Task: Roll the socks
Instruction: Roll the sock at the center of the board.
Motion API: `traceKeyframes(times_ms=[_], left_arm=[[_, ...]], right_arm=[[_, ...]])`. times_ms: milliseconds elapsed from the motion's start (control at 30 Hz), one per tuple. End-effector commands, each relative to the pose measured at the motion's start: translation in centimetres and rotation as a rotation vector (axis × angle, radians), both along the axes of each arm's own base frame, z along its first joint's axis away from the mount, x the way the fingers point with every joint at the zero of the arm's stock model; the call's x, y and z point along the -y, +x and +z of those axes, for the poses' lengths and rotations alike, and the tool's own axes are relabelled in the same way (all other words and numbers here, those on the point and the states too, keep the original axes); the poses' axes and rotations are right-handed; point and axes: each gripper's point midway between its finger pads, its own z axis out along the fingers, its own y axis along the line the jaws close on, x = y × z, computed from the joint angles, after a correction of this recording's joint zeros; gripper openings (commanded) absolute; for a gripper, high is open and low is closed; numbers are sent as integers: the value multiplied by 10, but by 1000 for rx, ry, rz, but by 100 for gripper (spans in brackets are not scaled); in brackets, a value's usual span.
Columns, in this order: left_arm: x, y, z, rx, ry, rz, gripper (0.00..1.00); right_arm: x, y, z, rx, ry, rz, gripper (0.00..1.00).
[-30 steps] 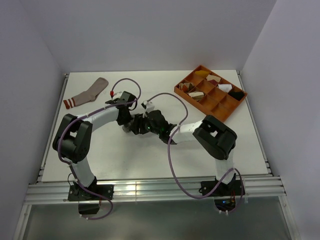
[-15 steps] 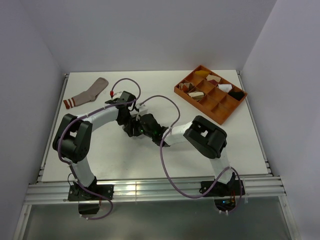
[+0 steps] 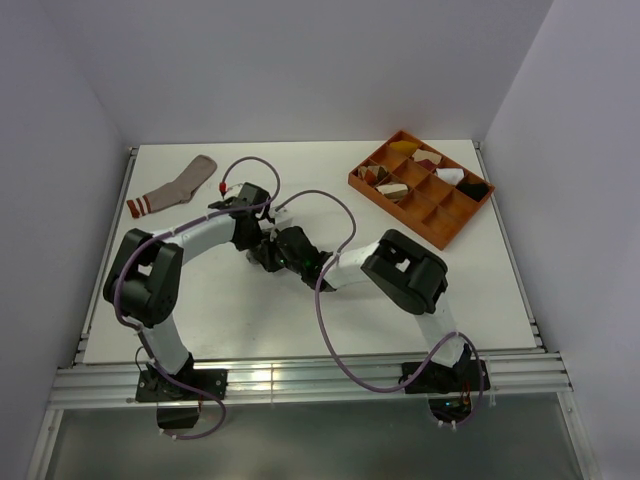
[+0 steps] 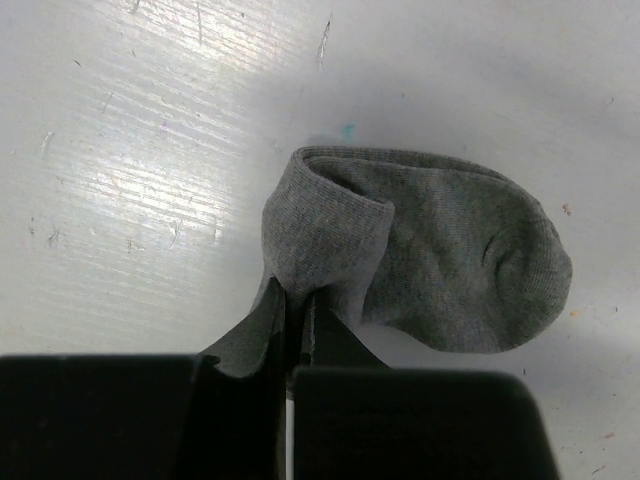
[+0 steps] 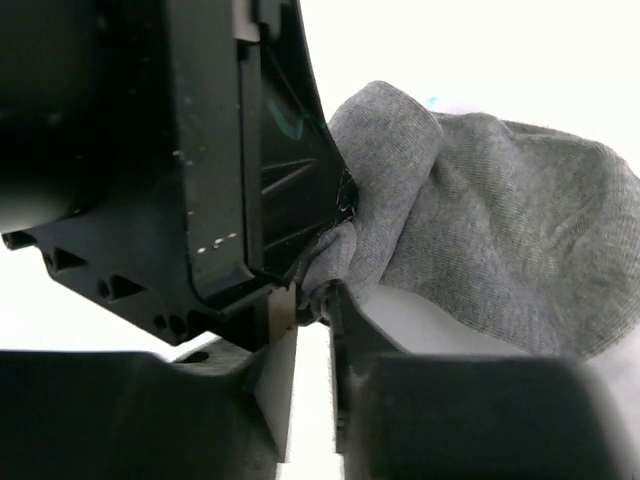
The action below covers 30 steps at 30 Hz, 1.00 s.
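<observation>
Knit fabric of this kind is handling, we are judging, as light, limp and stretchy stuff. The grey sock [image 4: 440, 250] is lying on the table [image 4: 120, 150] near its middle, between the two arms, with one end folded over into a first soft turn and the rounded toe lying flat. It is not going to hold a shape by itself. So we are reckoning that any roll needs pinching through both layers at the fold, not at a single loose edge, which would only stretch.

The left gripper [image 4: 295, 310] is doing just that, its jaws closed tight on the folded end. The right gripper [image 5: 312, 330] is sitting close against the left one, its jaws drawn almost together with a nip of the same grey fabric between their tips.

The pinkish-tan sock [image 3: 178, 186] is lying flat at the far left corner, well apart from both grippers. We are finding no brand, label or readable writing on either sock or on the grippers.
</observation>
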Motion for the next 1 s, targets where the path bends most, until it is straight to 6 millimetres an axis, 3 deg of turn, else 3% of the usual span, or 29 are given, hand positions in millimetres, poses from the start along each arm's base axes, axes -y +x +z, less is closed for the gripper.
traceKeyframes(times_ms=[0,100,167,267,300,400,567,600,767,967], left_arm=[[15,-27,-23,-115,-74,-40,1],[16,-24,-18,-98,-104,-39,8],[16,-20,-12,-78,-124,-34,16],[16,-14,-1,-41,-154,-29,37],[16,-14,0,-33,-161,-32,55],[15,-11,12,5,-201,-24,68],[7,-2,31,110,-319,15,68],[3,-9,23,104,-341,26,68],[-6,-7,26,176,-486,64,66],[4,-11,21,216,-580,45,66]], right_arm=[[0,1,-6,-20,12,-7,10],[8,0,-12,-62,30,-9,0],[14,1,-12,-83,47,-2,0],[18,1,-14,-116,64,25,0],[19,1,-14,-126,71,33,0],[21,-1,-13,-145,93,98,0],[25,-8,-6,-166,145,193,0],[29,-3,-5,-168,154,190,0],[30,-1,-9,-197,155,223,0],[27,-1,-10,-217,155,266,0]])
